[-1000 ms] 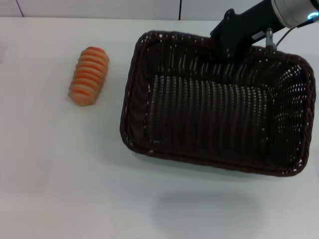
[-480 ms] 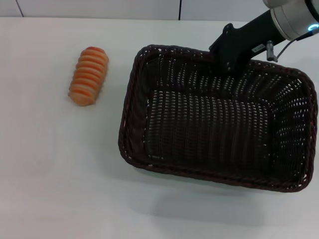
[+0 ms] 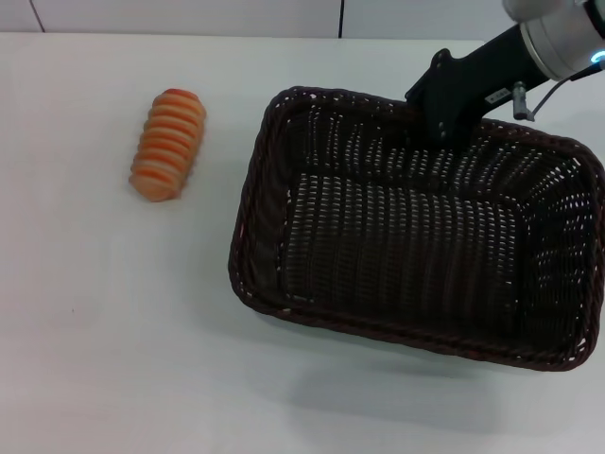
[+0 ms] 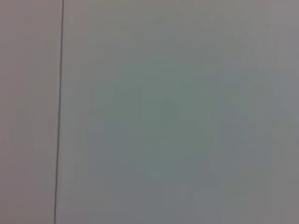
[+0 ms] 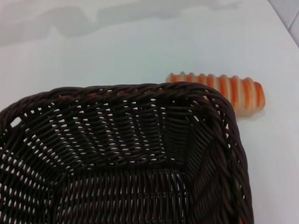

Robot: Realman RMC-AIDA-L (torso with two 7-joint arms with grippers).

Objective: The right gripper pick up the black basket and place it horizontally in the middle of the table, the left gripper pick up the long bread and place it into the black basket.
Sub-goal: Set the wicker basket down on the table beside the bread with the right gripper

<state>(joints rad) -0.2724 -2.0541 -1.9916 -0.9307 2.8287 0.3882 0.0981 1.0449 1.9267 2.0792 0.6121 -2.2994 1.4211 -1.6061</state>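
The black basket [image 3: 416, 227] hangs a little above the white table [image 3: 113, 322], casting a shadow near the front edge. My right gripper [image 3: 442, 125] comes in from the far right and is shut on the basket's far rim. Its fingertips are hidden by the weave. The right wrist view looks into the black basket [image 5: 117, 158], with the long bread [image 5: 224, 91] beyond one corner. The long bread [image 3: 169, 144], orange with pale ridges, lies on the table to the left of the basket, apart from it. The left gripper is out of view.
The left wrist view shows only a plain pale surface with a thin dark seam [image 4: 59, 112]. A wall edge runs along the table's far side [image 3: 189, 34]. Bare tabletop lies left of and in front of the basket.
The basket has shifted slightly right and toward the near edge with the right gripper on its rim. The bread has not moved.
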